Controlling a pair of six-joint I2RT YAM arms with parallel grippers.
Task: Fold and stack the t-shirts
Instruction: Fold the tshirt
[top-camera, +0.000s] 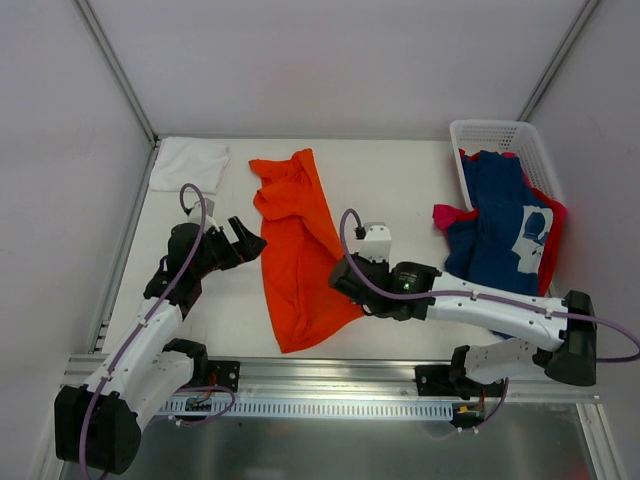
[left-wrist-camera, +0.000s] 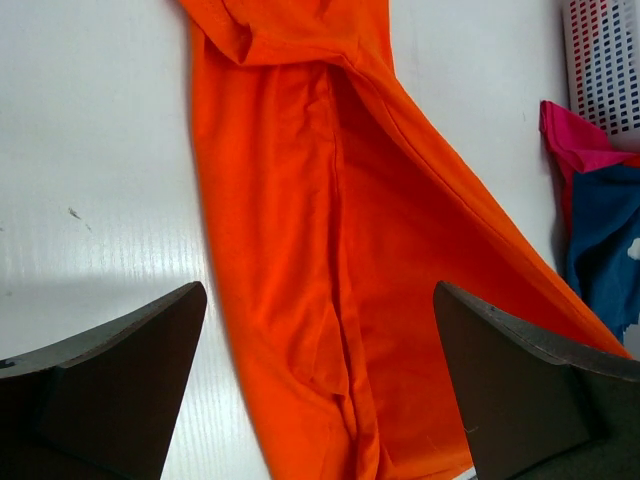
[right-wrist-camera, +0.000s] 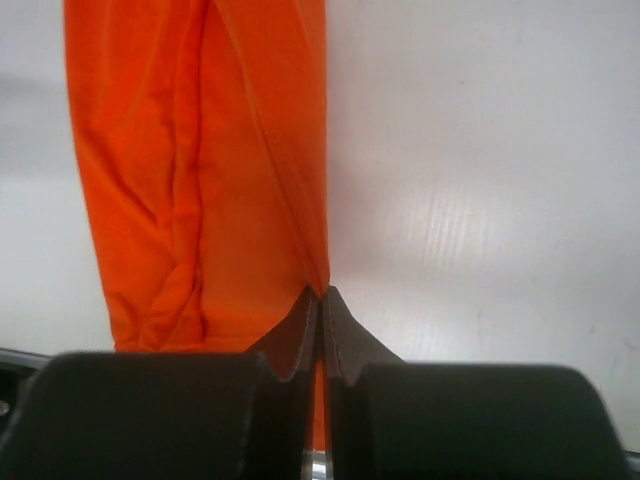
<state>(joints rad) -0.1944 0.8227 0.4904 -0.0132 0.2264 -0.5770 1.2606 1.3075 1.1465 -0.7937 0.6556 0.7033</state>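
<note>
The orange t-shirt (top-camera: 295, 245) lies crumpled lengthwise in the middle of the table; it also shows in the left wrist view (left-wrist-camera: 330, 250) and the right wrist view (right-wrist-camera: 190, 170). My right gripper (top-camera: 345, 277) (right-wrist-camera: 322, 295) is shut on the shirt's right edge near its lower end. My left gripper (top-camera: 243, 240) (left-wrist-camera: 320, 330) is open and empty, just left of the shirt's left edge. The white t-shirt (top-camera: 188, 162) lies folded at the back left. The navy t-shirt (top-camera: 505, 225) with white print lies over the pink-red one (top-camera: 448, 215) at the right.
A white plastic lattice basket (top-camera: 500, 138) stands at the back right, with the navy and pink-red shirts hanging out of it. A metal rail (top-camera: 330, 375) runs along the near edge of the table.
</note>
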